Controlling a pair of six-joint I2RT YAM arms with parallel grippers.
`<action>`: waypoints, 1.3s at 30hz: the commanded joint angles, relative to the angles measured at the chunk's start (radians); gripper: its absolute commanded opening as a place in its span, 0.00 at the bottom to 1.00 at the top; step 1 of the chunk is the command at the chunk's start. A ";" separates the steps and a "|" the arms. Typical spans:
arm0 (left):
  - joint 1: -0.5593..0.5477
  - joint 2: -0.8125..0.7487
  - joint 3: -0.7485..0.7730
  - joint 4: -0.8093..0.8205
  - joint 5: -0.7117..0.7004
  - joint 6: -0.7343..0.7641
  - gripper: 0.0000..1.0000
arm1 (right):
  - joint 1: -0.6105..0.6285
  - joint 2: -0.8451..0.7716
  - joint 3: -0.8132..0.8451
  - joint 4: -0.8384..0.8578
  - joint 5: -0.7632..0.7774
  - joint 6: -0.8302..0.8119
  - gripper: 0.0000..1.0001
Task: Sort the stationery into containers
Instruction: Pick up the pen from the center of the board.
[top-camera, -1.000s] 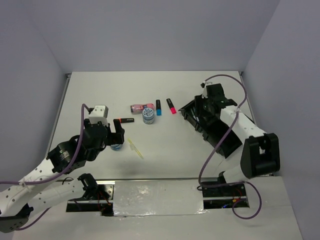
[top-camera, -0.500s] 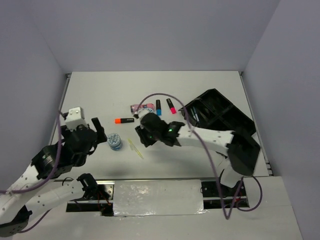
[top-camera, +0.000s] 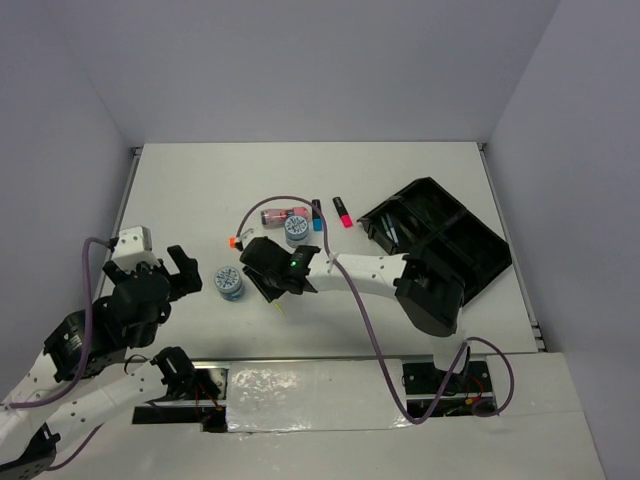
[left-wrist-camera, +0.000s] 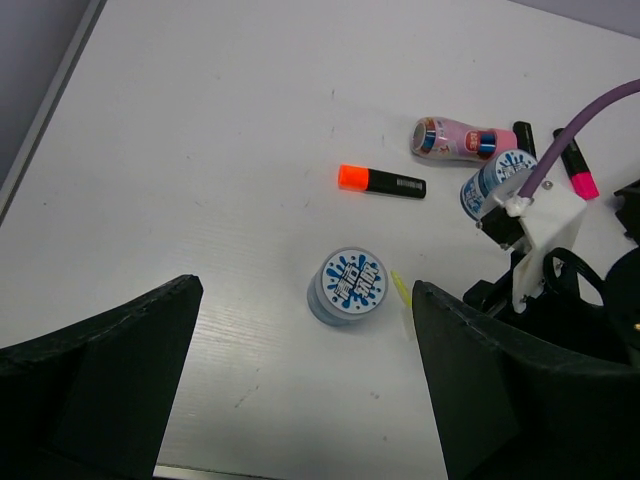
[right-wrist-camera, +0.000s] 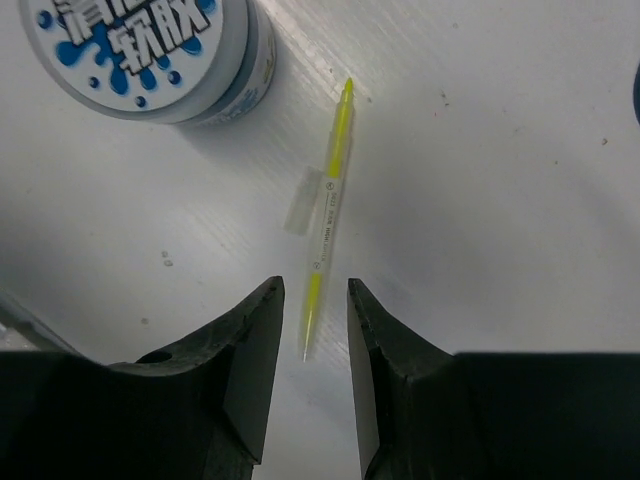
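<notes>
The right pincer (right-wrist-camera: 311, 290) hangs low over the bench (top-camera: 200, 180), fingers pointing down. Its jaws stand a little apart, one on each side of the near end of a thin yellow pen (right-wrist-camera: 325, 210). A narrow strip of bench shows between the pen and each finger, so nothing is pinched yet. The pen lies flat, and its far tip points past a round blue-and-white tub (right-wrist-camera: 150, 55) that sits just beside it.

The left pincer (top-camera: 183, 271) is at the left side of the bench, spread wide and holding nothing. Its wrist view looks down on that same tub between the two broad fingers (left-wrist-camera: 100, 370), well above it.

The other loose items lie farther back in the middle of the bench. An orange-tipped black marker (left-wrist-camera: 382, 181) lies flat behind the tub. To its right are a pink tube (left-wrist-camera: 455, 138) on its side and a second blue-and-white tub (left-wrist-camera: 490, 185), just beside each other. Beyond them are a marker with a blue end (top-camera: 317, 215) and a marker with a pink end (top-camera: 343, 211), near each other but apart.

The black tray (top-camera: 440, 235) sits at an angle on the right side of the bench, its left edge just beside the pink-ended marker. It is split into several compartments. A few thin things lie in its left compartment, too small to make out.
</notes>
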 joint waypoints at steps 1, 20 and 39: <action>0.002 0.028 0.003 0.035 -0.007 0.030 0.99 | 0.006 0.048 0.041 -0.036 0.025 0.012 0.39; 0.002 0.025 0.000 0.044 0.000 0.039 0.99 | 0.005 0.128 0.064 -0.032 -0.001 -0.005 0.37; 0.002 0.020 -0.003 0.050 0.007 0.045 0.99 | -0.092 0.180 0.030 0.016 -0.049 -0.026 0.35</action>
